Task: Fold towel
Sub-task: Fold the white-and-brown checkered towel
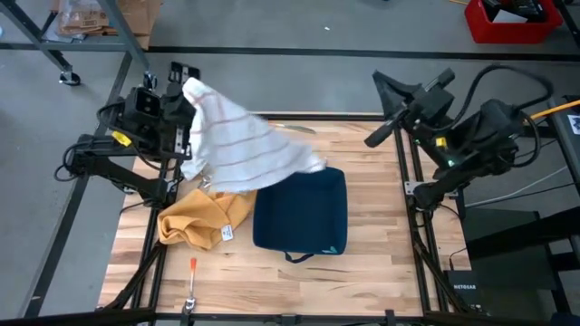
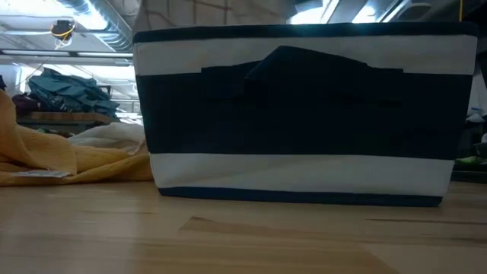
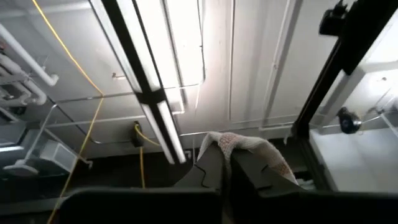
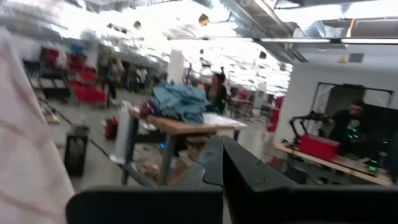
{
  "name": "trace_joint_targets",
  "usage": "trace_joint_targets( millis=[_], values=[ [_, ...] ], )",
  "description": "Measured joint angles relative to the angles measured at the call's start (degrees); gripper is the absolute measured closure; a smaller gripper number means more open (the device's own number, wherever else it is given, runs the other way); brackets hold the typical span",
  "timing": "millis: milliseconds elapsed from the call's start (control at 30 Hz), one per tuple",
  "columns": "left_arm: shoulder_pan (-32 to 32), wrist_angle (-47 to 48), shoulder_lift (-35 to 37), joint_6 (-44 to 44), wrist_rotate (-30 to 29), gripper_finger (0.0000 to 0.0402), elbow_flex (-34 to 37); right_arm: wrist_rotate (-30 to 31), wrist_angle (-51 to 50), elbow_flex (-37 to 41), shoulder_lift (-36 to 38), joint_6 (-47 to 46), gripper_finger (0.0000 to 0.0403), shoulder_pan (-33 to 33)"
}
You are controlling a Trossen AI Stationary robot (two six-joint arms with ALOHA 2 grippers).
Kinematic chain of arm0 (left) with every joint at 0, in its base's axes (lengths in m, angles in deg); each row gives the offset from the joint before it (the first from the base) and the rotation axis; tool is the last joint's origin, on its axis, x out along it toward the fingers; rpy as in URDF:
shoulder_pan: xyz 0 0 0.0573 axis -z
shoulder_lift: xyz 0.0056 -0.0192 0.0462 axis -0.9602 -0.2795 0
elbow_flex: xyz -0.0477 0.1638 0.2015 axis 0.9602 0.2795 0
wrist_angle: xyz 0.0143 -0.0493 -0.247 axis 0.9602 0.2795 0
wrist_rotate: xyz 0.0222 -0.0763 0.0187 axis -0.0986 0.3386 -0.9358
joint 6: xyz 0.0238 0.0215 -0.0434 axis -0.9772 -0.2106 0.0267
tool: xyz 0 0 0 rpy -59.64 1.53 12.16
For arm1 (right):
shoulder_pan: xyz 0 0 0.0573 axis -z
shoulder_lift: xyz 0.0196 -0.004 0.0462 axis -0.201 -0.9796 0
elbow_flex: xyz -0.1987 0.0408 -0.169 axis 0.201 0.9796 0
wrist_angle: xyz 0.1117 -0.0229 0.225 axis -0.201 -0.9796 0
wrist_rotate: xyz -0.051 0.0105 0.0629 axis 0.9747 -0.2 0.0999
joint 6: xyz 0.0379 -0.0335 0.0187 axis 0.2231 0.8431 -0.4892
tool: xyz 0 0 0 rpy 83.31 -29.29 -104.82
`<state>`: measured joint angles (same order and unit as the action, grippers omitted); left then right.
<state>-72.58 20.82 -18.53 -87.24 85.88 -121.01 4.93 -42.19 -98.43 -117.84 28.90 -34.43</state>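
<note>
Above the table's left edge, the left gripper (image 1: 186, 86) pinches the striped towel (image 1: 240, 140) aloft; right gripper (image 1: 385, 86) pressed together, empty. Next: spread it flat beside the navy bin (image 1: 301, 210).

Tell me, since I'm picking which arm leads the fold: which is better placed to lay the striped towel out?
Left, probably. The left gripper is shut on the striped towel, holding it raised above the table. The right gripper is shut, empty and off the table's edge.
</note>
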Motion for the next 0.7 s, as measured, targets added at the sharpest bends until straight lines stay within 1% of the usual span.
trace_joint_targets(
  millis=[100,267,400,500,600,700],
  values=[
    [0.04,0.02,0.05,-0.52,0.23,0.0401,0.00,1.88,-4.68,0.02,-0.19,0.06,0.0400,-0.15],
    [0.02,1.39,0.03,-2.45,0.22,0.0401,0.00,0.46,-12.47,0.06,-1.08,-1.56,0.0400,-0.04],
    [0.02,2.76,0.03,-3.92,0.22,0.0401,0.00,-0.54,-12.97,0.08,-2.66,-1.62,0.0400,-0.04],
    [0.02,4.52,0.03,-5.48,0.21,0.0401,0.00,-3.56,-13.41,0.08,-4.10,-1.46,0.0396,-0.04],
    [0.00,6.33,-0.01,-6.79,0.20,0.0401,0.00,-7.01,-13.41,0.08,-5.68,-1.51,0.0371,-0.04],
    [0.02,8.28,-0.01,-8.35,0.20,0.0401,0.00,-8.55,-13.30,0.08,-7.32,-3.87,0.0329,-0.04]
  ],
)
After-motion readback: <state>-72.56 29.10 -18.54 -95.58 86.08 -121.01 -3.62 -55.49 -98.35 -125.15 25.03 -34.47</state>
